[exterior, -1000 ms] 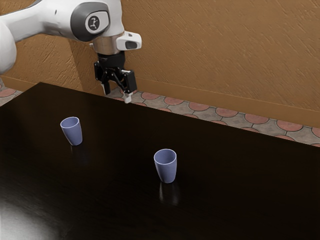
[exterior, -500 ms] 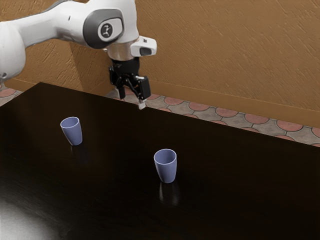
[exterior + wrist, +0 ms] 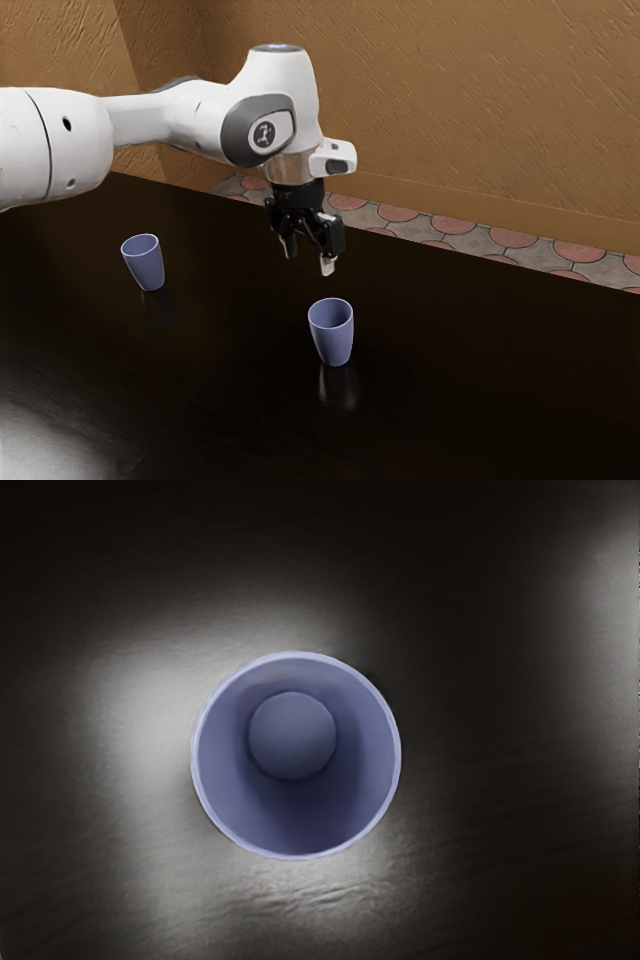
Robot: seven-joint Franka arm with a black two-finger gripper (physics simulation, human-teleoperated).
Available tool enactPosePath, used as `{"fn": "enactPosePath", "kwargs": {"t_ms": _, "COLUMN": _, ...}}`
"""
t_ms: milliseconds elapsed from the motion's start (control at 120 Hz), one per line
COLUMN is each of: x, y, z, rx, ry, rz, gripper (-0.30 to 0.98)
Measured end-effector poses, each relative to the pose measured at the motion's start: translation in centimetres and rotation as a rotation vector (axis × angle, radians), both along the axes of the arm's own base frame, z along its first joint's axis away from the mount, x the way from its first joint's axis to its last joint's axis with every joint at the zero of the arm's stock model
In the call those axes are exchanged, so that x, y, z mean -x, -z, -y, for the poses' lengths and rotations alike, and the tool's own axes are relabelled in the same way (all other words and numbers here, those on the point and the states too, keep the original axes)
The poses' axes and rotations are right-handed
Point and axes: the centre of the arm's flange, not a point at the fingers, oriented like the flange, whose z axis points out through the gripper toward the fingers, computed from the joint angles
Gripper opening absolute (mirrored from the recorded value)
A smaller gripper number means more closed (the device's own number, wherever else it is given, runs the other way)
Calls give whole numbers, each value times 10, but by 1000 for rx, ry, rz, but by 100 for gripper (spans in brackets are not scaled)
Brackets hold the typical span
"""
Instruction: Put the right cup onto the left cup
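Gripper (image 3: 310,261) is wide, w/ clear space btwn its two fingers (image 3: 328,266); tips point down, nothing btwn them. It's up in the air over the surface (image 3: 230,390), a bit above the rim of the near cup (image 3: 332,335) as seen in the ext. view, not touching it.

Near cup: at the exterior view's right, upright on the surface, mouth up, blue-violet, wider at the rim than at the base. Faint reflection of it on the dark, glossy top just beside its base.

Far cup (image 3: 146,264): same color & type, at the exterior view's left, also mouth up on the surface, well apart from the near cup & farther from the gripper. So the two cups stand separately, ea. on its own base.

Wrist view: looks down into a cup, prob. the near one given where the gripper is. Full round rim, smooth inner wall & circular bottom all visible; cup's empty. Dark top around it has pale, blurry glare patches & some fine grain.

Arm (image 3: 150,125) is white w/ gray parts, comes in from the exterior view's left, bends down at the wrist to the black gripper. White block (image 3: 340,157) juts from the wrist toward the exterior view's right. Behind: tan textured wall (image 3: 450,110), plus floor (image 3: 455,225) w/ reddish & gray tiles.
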Motion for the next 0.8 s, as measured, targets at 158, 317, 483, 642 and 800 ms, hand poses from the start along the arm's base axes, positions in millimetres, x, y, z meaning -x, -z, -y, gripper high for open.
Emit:
{"fn": "enactPosePath", "kwargs": {"t_ms": 158, "x": 0, "y": 30, "z": 14, "rx": 23, "ry": -7, "rz": -7, "gripper": 54}}
{"fn": "enactPosePath", "kwargs": {"t_ms": 317, "x": -4, "y": 57, "z": 28, "rx": 39, "ry": -16, "rz": -15, "gripper": 52}}
{"fn": "enactPosePath", "kwargs": {"t_ms": 483, "x": -8, "y": 86, "z": 37, "rx": 45, "ry": -26, "rz": -29, "gripper": 50}}
{"fn": "enactPosePath", "kwargs": {"t_ms": 642, "x": -20, "y": 105, "z": 40, "rx": 40, "ry": -36, "rz": -25, "gripper": 48}}
{"fn": "enactPosePath", "kwargs": {"t_ms": 800, "x": -29, "y": 118, "z": 36, "rx": 34, "ry": -50, "rz": -28, "gripper": 47}}
